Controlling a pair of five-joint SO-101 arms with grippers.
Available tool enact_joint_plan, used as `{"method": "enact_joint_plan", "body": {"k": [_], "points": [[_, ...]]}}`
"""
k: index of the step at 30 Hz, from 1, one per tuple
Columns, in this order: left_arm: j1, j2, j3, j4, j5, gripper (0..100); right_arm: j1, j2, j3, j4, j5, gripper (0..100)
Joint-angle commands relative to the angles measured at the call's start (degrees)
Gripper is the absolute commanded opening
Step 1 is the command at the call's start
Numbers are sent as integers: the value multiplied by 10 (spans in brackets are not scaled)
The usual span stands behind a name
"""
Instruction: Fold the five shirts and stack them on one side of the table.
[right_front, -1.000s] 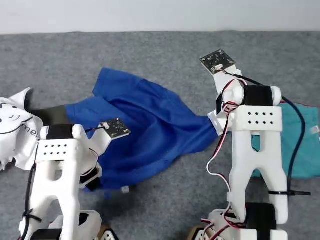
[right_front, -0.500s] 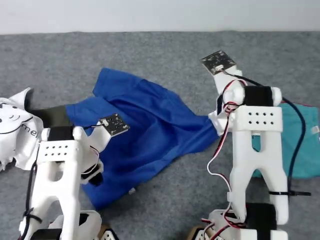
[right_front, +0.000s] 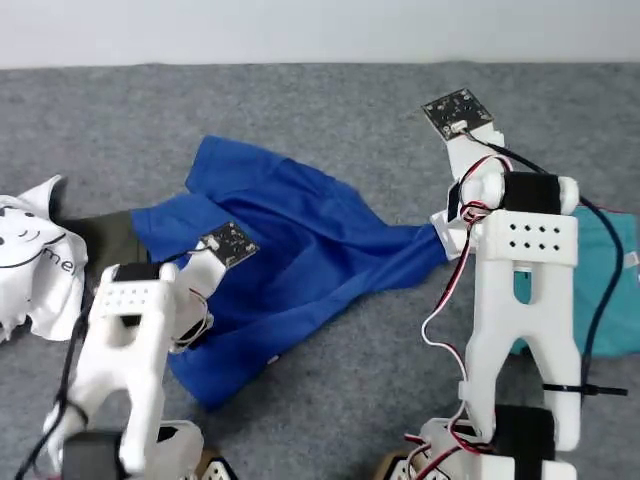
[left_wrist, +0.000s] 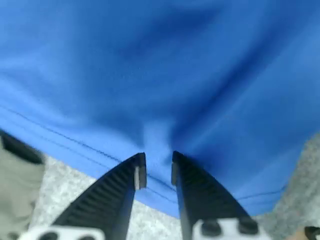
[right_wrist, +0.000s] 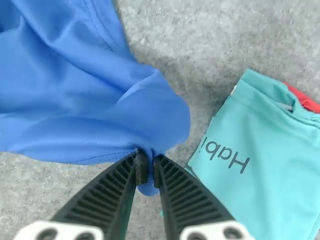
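Holding a crumpled blue cloth shirt (right_front: 300, 250).
Clenching its corner in the right tool (right_wrist: 147, 167), the left tool parted and empty over it near the hem.

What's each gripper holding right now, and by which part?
Only the right gripper holds the blue shirt: the left gripper is parted and empty near its hemmed edge, the right gripper pinches a bunched corner.

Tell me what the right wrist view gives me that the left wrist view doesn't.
Right wrist view, not the left: the teal shirt with a red edge beyond it, and the right end effector shut on a bunched corner of the blue shirt. Left wrist view, not the right: an olive garment beside the blue hem, and the left end effector parted and empty over the blue shirt. Both: the blue shirt and the grey table.
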Motion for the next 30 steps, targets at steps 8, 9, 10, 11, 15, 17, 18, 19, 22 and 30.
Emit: {"method": "enact_joint_plan", "body": {"k": [8, 9, 10, 11, 15, 17, 18, 19, 22, 30], "points": [[1, 86, -261, 215, 32, 87, 7, 14, -4, -19, 0, 10], [3, 71, -268, 232, 31, 88, 7, 22, -4, -19, 0, 10], [11, 53, -270, 249, 31, 89, 7, 29, -4, -19, 0, 10], [21, 35, -269, 270, 31, 90, 7, 37, -4, -19, 0, 10], [72, -32, -233, 329, 33, 90, 5, 57, -8, -19, -1, 10], [84, -58, -186, 327, 34, 91, 4, 61, -8, -24, -6, 10], [89, -66, -162, 325, 33, 93, 4, 62, -8, -29, -18, 10], [89, -69, -149, 312, 33, 100, 4, 63, -8, -35, -25, 10], [82, -58, -139, 290, 33, 118, 3, 64, -8, -39, -30, 10], [83, 8, -19, 124, 63, 51, -1, 64, -6, -44, -30, 10]]}}
